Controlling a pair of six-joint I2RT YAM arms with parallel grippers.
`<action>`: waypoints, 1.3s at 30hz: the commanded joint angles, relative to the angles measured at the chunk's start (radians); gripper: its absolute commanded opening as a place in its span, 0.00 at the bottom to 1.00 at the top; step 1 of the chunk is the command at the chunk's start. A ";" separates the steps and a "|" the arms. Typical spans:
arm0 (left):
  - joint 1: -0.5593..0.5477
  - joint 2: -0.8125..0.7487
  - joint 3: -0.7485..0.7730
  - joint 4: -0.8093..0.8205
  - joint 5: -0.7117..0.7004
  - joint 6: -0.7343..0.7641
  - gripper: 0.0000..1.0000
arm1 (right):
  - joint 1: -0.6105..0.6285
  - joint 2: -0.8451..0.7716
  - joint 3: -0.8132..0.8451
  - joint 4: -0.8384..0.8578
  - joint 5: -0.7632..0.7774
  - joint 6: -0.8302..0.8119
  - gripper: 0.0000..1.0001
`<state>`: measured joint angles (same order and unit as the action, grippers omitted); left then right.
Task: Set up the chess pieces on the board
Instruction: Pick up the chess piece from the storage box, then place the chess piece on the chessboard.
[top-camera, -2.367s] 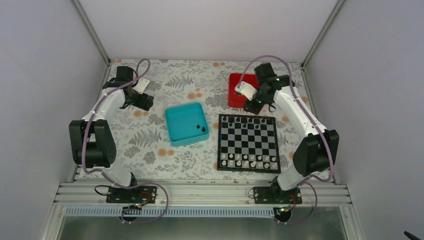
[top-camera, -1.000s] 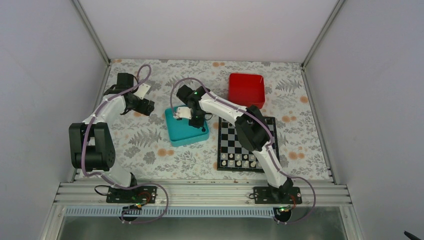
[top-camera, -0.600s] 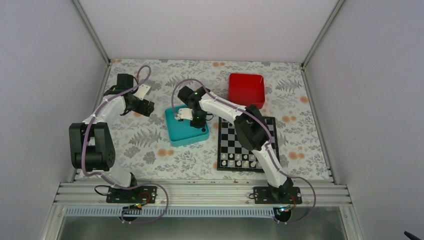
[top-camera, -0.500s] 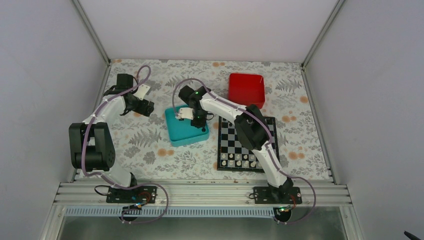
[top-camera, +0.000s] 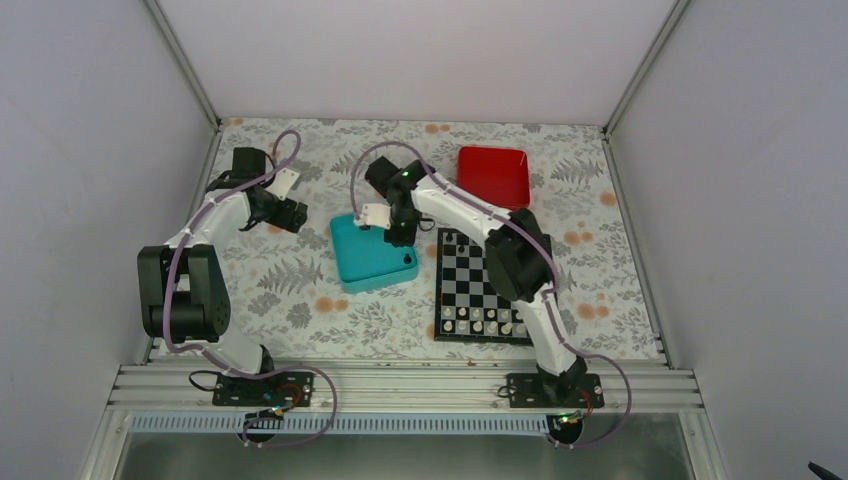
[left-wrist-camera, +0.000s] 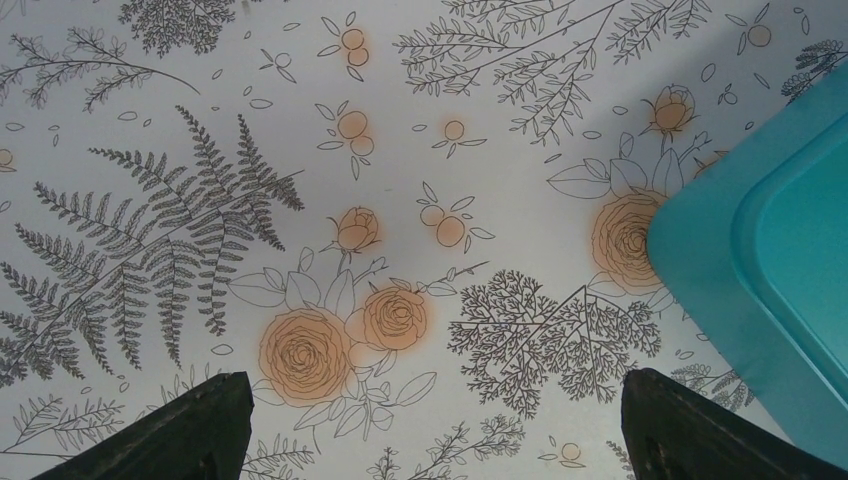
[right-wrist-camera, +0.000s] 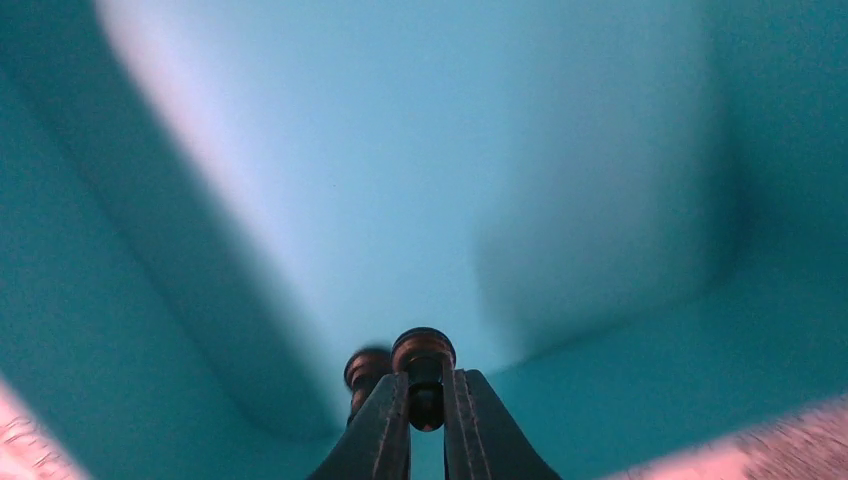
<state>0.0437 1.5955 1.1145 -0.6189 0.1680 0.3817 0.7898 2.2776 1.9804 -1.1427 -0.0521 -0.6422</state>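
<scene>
The right pincer (right-wrist-camera: 427, 408) is closed to a narrow slit on a black piece (right-wrist-camera: 424, 352); the fingers clamp its middle and a rounded end shows just past the tips. We judge so tight a pinch is needed because the piece is tiny and would slip or tilt in a looser one. A second dark round shape (right-wrist-camera: 366, 368) sits just behind one finger, and we cannot tell whether it is another piece or a shadow.

Around the pincer is only the teal tray (right-wrist-camera: 600, 150), blurred, its floor pale and its walls darker. From above, the right arm reaches across to the tray's near right corner, since the unplaced black pieces are kept there. One loose piece (top-camera: 411, 257) lies on the tray floor near the right wall, close to the pincer.

Just right of the tray lies the board (top-camera: 478, 288); its near row is lined with white pieces (top-camera: 485, 322), and a few black ones (top-camera: 459, 238) stand on the far row. We take it the held piece belongs on that far side, so the carry should be short.

The red tray (top-camera: 493, 176) lies beyond the board, apart from it. The left pincer (left-wrist-camera: 430, 425) is spread wide with nothing between its fingers; it hangs over the floral cloth (left-wrist-camera: 400, 150) beside the teal tray's left corner, and we judge it is parked clear of the right arm's path.
</scene>
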 joint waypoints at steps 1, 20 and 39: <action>0.007 -0.019 0.031 -0.008 0.003 0.008 0.91 | -0.025 -0.189 0.045 -0.035 -0.058 0.015 0.09; 0.005 0.030 0.116 -0.048 0.003 -0.033 0.91 | -0.767 -0.828 -0.746 0.106 -0.110 -0.127 0.13; 0.005 0.021 0.076 -0.033 -0.030 -0.037 0.91 | -0.917 -0.694 -0.913 0.304 -0.156 -0.178 0.13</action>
<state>0.0437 1.6184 1.2041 -0.6640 0.1429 0.3538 -0.1192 1.5551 1.0485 -0.8761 -0.1818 -0.8043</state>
